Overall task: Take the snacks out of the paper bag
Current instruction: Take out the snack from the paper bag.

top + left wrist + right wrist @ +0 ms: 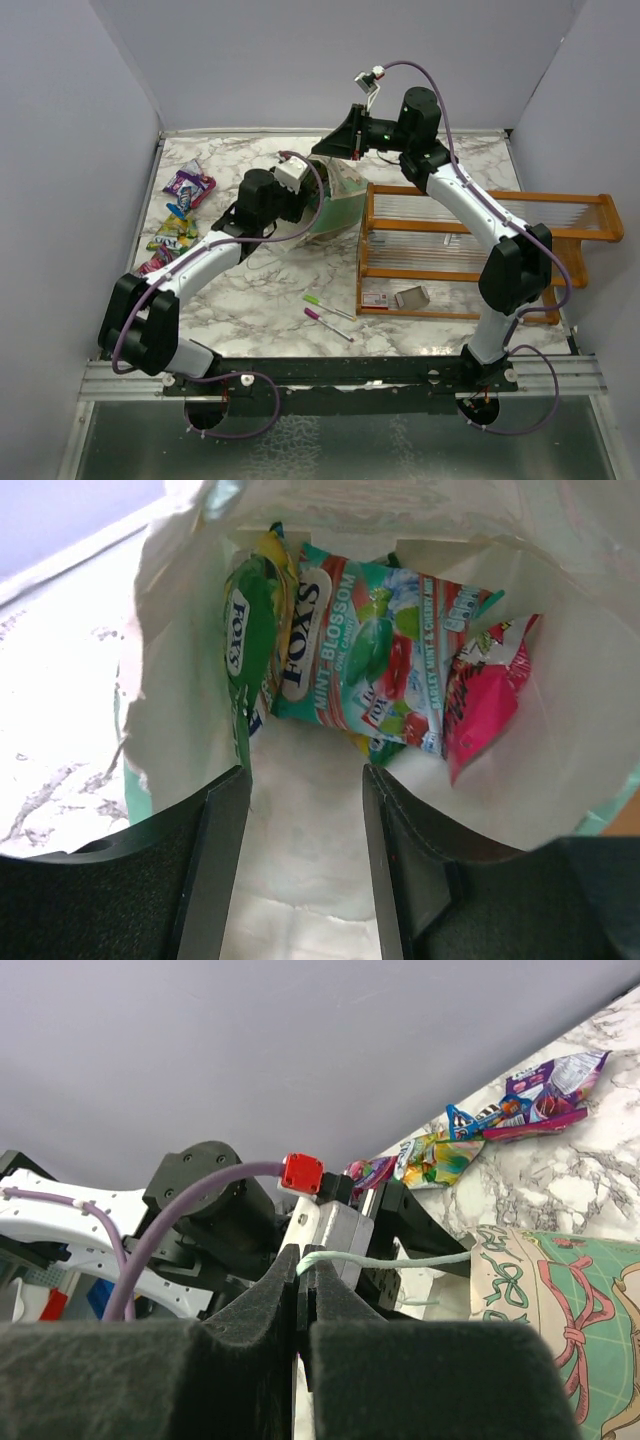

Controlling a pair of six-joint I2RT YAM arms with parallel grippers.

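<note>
Snacks lay left of the bag on the table in the top view.

Left wrist view: your left gripper stood spread inside the bag mouth, with more packets at the back. Judge them light, crinkly and slippery, so pinch a flat edge.

Right wrist view: your right gripper pinched the string handle.

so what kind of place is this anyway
Most likely a robot lab test cell, not a home: plain grey walls box in a marble-patterned tabletop, two white-and-black robot arms are bolted to a metal rail at its near edge, and staged props sit on it, like an orange wooden rack.
</note>
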